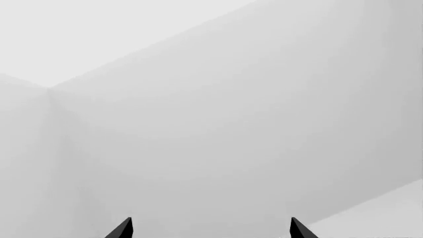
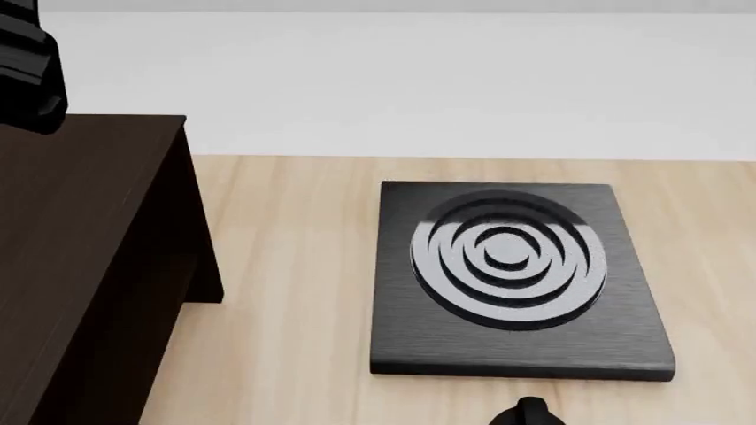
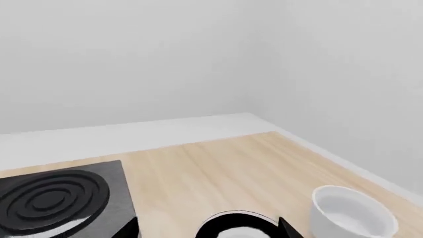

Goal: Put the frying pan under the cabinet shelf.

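The frying pan point(image 3: 237, 227) shows only in the right wrist view: a round black rim with a whitish inside, cut off by the frame edge, its handle hidden. My right gripper point(image 3: 209, 230) is open, its two dark fingertips wide apart, with the pan's rim just beyond and between them. The cabinet shelf point(image 2: 83, 266) is a large dark brown box at the left of the head view. My left gripper point(image 1: 211, 230) is open and empty, facing bare white walls. Part of my left arm point(image 2: 24, 62) shows above the shelf's top.
A square black stove plate point(image 2: 514, 274) with concentric rings lies on the wooden table point(image 2: 296, 292), right of the shelf; it also shows in the right wrist view point(image 3: 53, 198). A white bowl point(image 3: 353, 213) stands beside the pan. A small black shape point(image 2: 526, 413) pokes in at the head view's bottom edge.
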Controlling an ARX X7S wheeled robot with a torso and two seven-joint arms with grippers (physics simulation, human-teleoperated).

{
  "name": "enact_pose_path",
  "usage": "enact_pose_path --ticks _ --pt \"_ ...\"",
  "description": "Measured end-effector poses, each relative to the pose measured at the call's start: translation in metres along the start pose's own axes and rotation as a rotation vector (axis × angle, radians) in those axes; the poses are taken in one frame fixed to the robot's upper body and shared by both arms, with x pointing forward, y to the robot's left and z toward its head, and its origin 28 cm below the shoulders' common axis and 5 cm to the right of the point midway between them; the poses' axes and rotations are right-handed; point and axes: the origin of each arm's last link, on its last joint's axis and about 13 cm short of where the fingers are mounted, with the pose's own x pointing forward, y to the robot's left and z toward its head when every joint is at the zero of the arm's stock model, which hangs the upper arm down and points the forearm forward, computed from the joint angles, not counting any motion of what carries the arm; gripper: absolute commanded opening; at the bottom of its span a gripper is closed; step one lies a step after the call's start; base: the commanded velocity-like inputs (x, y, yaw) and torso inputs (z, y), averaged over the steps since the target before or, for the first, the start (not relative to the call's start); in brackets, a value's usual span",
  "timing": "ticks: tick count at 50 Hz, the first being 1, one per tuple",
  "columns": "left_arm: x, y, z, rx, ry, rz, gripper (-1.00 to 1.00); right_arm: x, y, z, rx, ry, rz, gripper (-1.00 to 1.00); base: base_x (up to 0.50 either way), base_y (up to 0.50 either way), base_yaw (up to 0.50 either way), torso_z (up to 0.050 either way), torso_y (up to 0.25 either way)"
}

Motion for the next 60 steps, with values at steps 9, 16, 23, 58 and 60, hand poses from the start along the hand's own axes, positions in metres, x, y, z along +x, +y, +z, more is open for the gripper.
enact_pose_path --ticks 9,16,23,58,60 --pt "0.001 -0.001 0.000 0.001 0.001 -0.004 1.00 0.004 -0.012 -0.011 0.012 0.052 -0.052 1.00 0.00 0.00 0.00 0.000 0.000" --pt "0.002 -0.002 -0.002 -0.001 0.003 -0.006 1.00 0.005 -0.021 -0.020 0.004 0.095 -0.084 1.00 0.00 0.00 0.00 0.000 0.000" --pt "0.002 -0.003 -0.003 -0.003 0.004 -0.007 1.00 0.004 -0.025 -0.029 -0.006 0.142 -0.095 1.00 0.00 0.00 0.00 0.000 0.000" --pt "0.003 -0.006 -0.008 -0.010 0.010 -0.018 1.00 0.004 -0.028 -0.063 -0.035 0.298 -0.069 1.00 0.00 0.00 0.00 0.000 0.000" --pt "0.003 -0.006 -0.008 -0.010 0.011 -0.019 1.00 0.005 -0.030 -0.065 -0.032 0.304 -0.073 1.00 0.00 0.00 0.00 0.000 0.000"
